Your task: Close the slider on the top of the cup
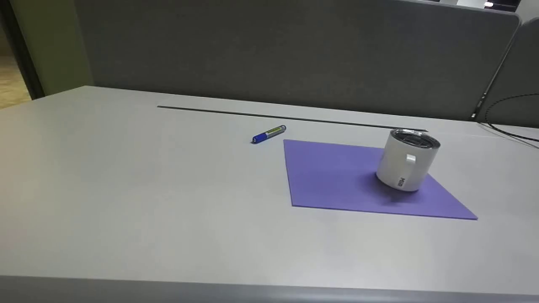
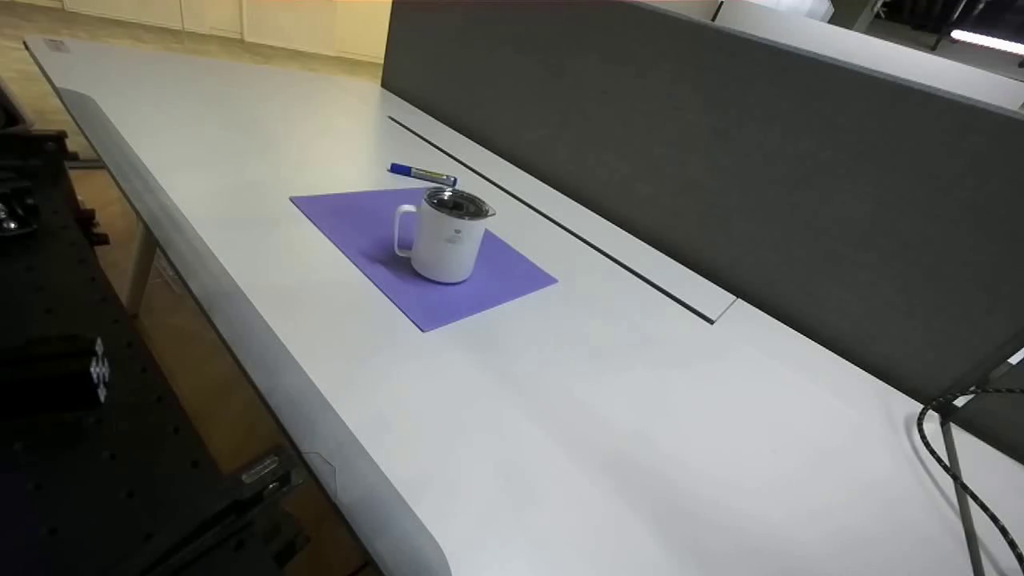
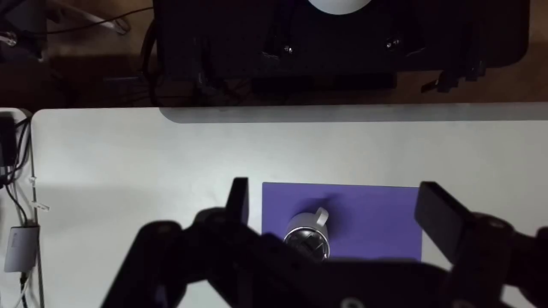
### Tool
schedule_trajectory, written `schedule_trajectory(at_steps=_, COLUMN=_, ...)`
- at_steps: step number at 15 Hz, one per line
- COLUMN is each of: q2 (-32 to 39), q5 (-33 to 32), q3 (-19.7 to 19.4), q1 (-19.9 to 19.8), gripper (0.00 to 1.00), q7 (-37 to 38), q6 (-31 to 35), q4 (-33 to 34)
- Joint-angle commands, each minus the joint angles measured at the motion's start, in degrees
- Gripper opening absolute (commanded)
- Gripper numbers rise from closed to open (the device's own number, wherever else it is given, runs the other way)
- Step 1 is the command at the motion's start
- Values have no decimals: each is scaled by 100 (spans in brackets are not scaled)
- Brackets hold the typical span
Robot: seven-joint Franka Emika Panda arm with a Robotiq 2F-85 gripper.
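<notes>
White handled mug [image 1: 396, 162] stands on purple mat [image 1: 326, 172], empty gripper [image 3: 336, 199] spread well above mat; best to bring fingers together, descend, and gently nudge slider, indistinct from here, on clear lid [image 1: 414, 139].

Marker [image 1: 269, 134] near purple mat [image 1: 332, 176]

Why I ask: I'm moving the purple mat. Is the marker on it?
No, in an exterior view the marker lies on the table, off the purple mat.
</notes>
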Motion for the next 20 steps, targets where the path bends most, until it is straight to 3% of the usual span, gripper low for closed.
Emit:
schedule_trajectory(at_steps=1, q2=-22, q5=-78, q3=-168, q1=184, gripper=100, q7=-254, q6=273, q4=-60)
schedule_trajectory(at_steps=3, q2=57, q5=-325, q3=-263, q1=166, gripper=100, q7=-460, q6=1051, q4=-192)
schedule_trajectory(at_steps=4, q2=206, q5=-319, q3=-376, q1=154, gripper=94, q7=-562, q6=1474, q4=-238)
schedule_trajectory(at_steps=5, q2=348, q5=-321, q3=-459, q1=140, gripper=74, q7=-670, q6=1811, q4=-268)
schedule_trajectory(at_steps=7, q2=728, q5=-223, q3=-632, q1=149, gripper=59, q7=-974, q6=2348, q4=-296)
schedule_trajectory(at_steps=10, q2=1398, q5=54, q3=-911, q1=251, gripper=36, q7=-1953, q6=2642, q4=-152)
schedule_trajectory(at_steps=15, q2=2169, q5=-190, q3=-849, q1=198, gripper=1, q7=-2825, q6=3022, q4=50)
schedule_trajectory(at_steps=19, q2=2568, q5=-456, q3=-682, q1=163, gripper=0, q7=-2666, q6=3228, q4=229)
schedule_trajectory(at_steps=20, q2=2353, q5=-305, q3=-724, q1=145, gripper=0, q7=-2829, q6=3282, q4=-28)
